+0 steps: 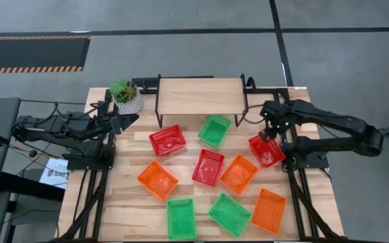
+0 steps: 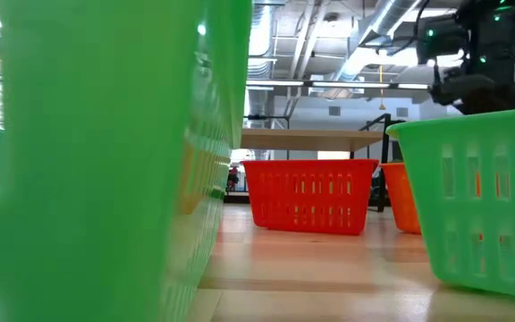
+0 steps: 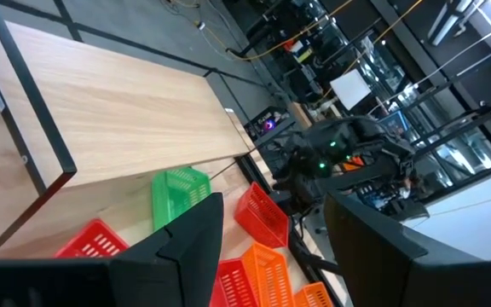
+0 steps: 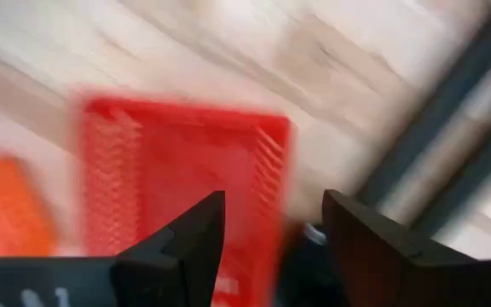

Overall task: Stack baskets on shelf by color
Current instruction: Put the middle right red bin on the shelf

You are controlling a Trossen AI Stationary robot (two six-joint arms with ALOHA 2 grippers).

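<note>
Nine baskets lay scattered on the tabletop in front of the shelf, whose board carried none yet. Right pincer hung over the red basket at the right edge, near the shelf's right legs; in the right wrist view its fingers stood apart with the basket's far wall roughly between them, gripping nothing. Left pincer waited beside the potted plant at the left rear, fingers parted and empty. Judged step: taking that red basket for the shelf. To do it well, the pincer should drop so one finger goes inside the wall and one outside, closing on the rim rather than the mesh. Lift should be straight up, clear of the neighbouring orange basket and the shelf leg. Two other red baskets, one and another, lay nearer the middle; setting this one toward one end of the board would leave room for the green and orange stacks.
</note>
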